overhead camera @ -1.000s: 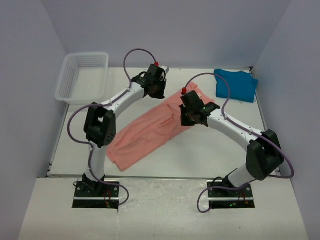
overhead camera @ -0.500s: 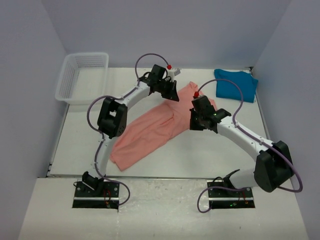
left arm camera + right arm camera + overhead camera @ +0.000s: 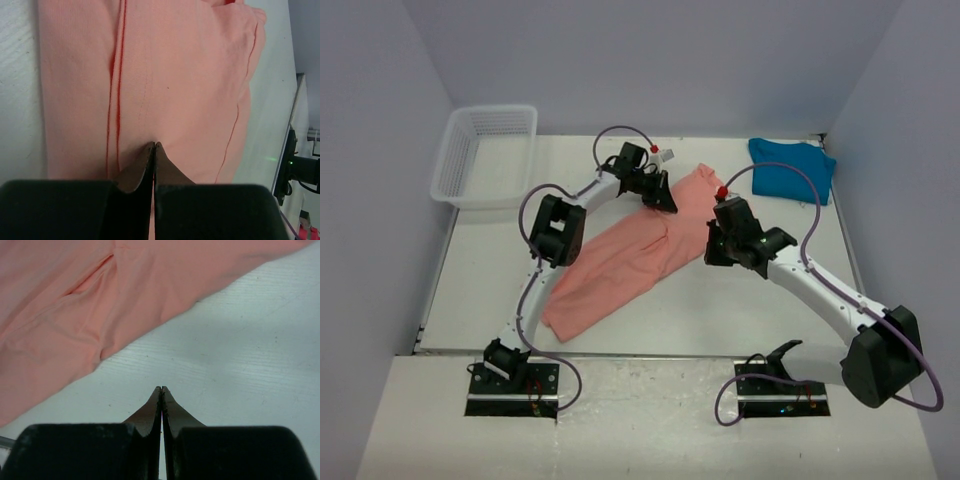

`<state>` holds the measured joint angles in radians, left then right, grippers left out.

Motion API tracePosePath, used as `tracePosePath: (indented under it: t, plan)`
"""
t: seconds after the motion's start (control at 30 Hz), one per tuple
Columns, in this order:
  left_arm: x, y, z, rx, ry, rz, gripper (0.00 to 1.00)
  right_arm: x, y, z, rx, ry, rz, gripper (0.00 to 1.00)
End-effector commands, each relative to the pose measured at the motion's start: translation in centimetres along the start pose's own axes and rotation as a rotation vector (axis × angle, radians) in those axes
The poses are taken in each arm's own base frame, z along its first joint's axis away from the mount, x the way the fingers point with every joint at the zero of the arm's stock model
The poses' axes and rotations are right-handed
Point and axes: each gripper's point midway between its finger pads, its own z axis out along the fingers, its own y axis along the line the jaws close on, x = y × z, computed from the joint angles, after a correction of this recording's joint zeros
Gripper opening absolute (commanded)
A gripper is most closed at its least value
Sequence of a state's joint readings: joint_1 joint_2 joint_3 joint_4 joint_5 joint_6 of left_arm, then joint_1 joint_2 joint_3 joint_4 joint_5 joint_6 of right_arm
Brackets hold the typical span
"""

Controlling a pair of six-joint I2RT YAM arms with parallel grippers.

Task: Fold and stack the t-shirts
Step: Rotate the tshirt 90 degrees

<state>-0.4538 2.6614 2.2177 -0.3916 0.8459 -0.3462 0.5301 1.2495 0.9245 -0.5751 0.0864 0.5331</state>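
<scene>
**Both claws closed at the pink shirt**

We see the salmon-pink t-shirt [image 3: 620,262] spread in a long diagonal across the middle of the table [image 3: 720,310]. The teal-blue t-shirt [image 3: 792,170] lies well apart at the far right corner. The left gripper [image 3: 154,145] hangs over the pink cloth near its far end, jaws pressed together with nothing between them. The right gripper [image 3: 161,389], likewise closed and empty, points at bare table just beside the shirt's edge. A white basket [image 3: 485,155] stands far left.

Pale lavender walls [image 3: 650,60] enclose a white wood-grain table [image 3: 700,312].
</scene>
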Motion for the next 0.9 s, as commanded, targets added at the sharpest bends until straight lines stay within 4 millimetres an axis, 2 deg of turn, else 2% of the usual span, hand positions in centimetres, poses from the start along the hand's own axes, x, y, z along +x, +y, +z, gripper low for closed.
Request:
tracePosePath:
  t: [0.0, 0.07, 0.17, 0.23, 0.3, 0.37, 0.4, 0.5, 0.53, 0.57, 0.6, 0.67, 0.7, 0.73, 0.77, 0.87]
  plan:
    - [-1.9, 2.3, -1.9, -0.093, -0.053, 0.006, 0.00, 0.0, 0.4, -0.5, -0.026, -0.016, 0.020, 0.00]
    - [-2.2, 4.3, -3.0, -0.155, -0.081, -0.037, 0.00, 0.0, 0.5, -0.7, -0.033, -0.018, 0.021, 0.00]
    - [-3.5, 8.4, -6.8, -0.229, -0.161, -0.117, 0.00, 0.3, 0.7, -0.7, -0.048, -0.005, 0.021, 0.00]
    - [-4.0, 9.5, -8.1, -0.238, -0.187, -0.129, 0.00, 0.6, 1.1, -0.4, -0.071, 0.011, 0.023, 0.00]
    - [-4.8, 10.8, -9.9, -0.259, -0.219, -0.132, 0.00, 1.5, 2.5, 0.1, -0.143, 0.067, 0.021, 0.00]
    - [-5.4, 11.0, -10.9, -0.248, -0.235, -0.129, 0.00, 2.1, 4.5, 0.3, -0.232, 0.090, 0.001, 0.00]
    - [-5.7, 11.6, -11.9, -0.252, -0.251, -0.137, 0.00, 3.1, 6.4, 0.5, -0.296, 0.126, -0.038, 0.00]
    - [-6.5, 12.4, -14.0, -0.263, -0.295, -0.147, 0.00, 3.7, 9.8, 0.8, -0.367, 0.169, -0.139, 0.00]
    - [-6.7, 12.3, -14.6, -0.259, -0.305, -0.151, 0.00, 4.4, 11.7, 1.5, -0.382, 0.210, -0.186, 0.04]
    - [-6.9, 12.3, -15.0, -0.261, -0.314, -0.154, 0.00, 4.4, 12.6, 1.8, -0.383, 0.222, -0.208, 0.08]
    - [-7.0, 12.5, -15.5, -0.262, -0.321, -0.157, 0.00, 5.3, 13.8, 1.9, -0.406, 0.256, -0.246, 0.23]
    - [-7.3, 12.3, -16.7, -0.268, -0.338, -0.161, 0.00, 5.4, 16.3, 2.8, -0.439, 0.296, -0.275, 0.41]
    - [-7.2, 12.4, -17.2, -0.280, -0.340, -0.167, 0.00, 6.4, 17.3, 2.7, -0.456, 0.329, -0.298, 0.47]
    - [-7.4, 12.0, -18.0, -0.293, -0.352, -0.166, 0.00, 6.0, 18.9, 2.4, -0.488, 0.329, -0.311, 0.49]
    - [-7.6, 11.9, -18.4, -0.305, -0.360, -0.160, 0.00, 6.9, 19.4, 3.1, -0.485, 0.357, -0.321, 0.50]
    - [-8.2, 11.7, -19.9, -0.322, -0.381, -0.152, 0.00, 8.5, 21.0, 3.2, -0.510, 0.385, -0.340, 0.54]
